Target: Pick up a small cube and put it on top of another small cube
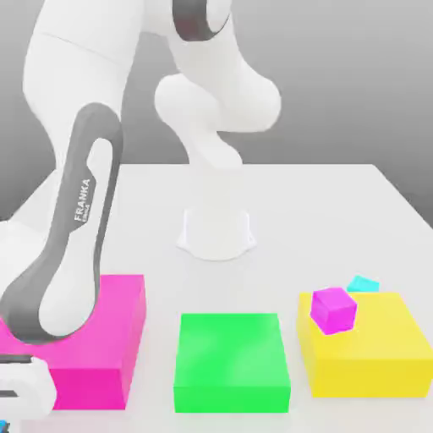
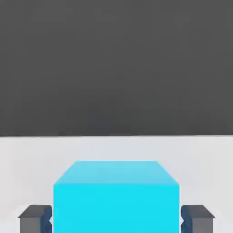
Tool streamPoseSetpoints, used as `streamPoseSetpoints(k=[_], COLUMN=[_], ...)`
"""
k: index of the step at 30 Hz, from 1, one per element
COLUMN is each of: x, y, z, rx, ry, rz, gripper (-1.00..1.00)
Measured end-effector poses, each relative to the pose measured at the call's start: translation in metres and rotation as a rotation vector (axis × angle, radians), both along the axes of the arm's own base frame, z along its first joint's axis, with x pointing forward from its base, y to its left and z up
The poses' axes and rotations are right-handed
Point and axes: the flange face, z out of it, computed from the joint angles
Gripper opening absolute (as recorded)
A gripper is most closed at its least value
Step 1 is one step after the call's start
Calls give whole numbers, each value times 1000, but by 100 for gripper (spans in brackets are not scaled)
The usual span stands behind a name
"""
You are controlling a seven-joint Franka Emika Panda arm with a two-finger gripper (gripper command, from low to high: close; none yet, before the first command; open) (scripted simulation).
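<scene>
In the hand view, a bright cyan small cube (image 2: 116, 195) rests on the white table between my gripper's (image 2: 116, 220) two dark fingertips (image 2: 34, 219). They stand just clear of its two sides, so the gripper is still open around it. In the exterior view the arm reaches down to the lower left corner, where the white hand (image 1: 19, 391) hangs low beside the big magenta block (image 1: 97, 338). A sliver of cyan (image 1: 2, 425) shows under the hand. The other small cube is out of view.
Three flat blocks stand in a row: magenta, green (image 1: 230, 359) and yellow (image 1: 368, 347). A small magenta cube (image 1: 333, 309) sits on the yellow block, and a second cyan cube (image 1: 363, 284) lies just behind it. The robot's base (image 1: 215, 232) stands mid-table.
</scene>
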Motion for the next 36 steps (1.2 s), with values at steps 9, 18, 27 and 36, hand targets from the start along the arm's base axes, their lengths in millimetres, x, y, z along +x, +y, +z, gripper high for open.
streamPoseSetpoints(k=[9, 18, 27, 36], x=[-18, -107, -200, -241], y=[-6, -16, 0, 18], z=[77, 148, 188, 146], rx=[0, 5, 7, 0], ry=[2, 8, 4, 1], rz=[85, 492, 924, 1164], gripper=[-100, -100, -100, -100])
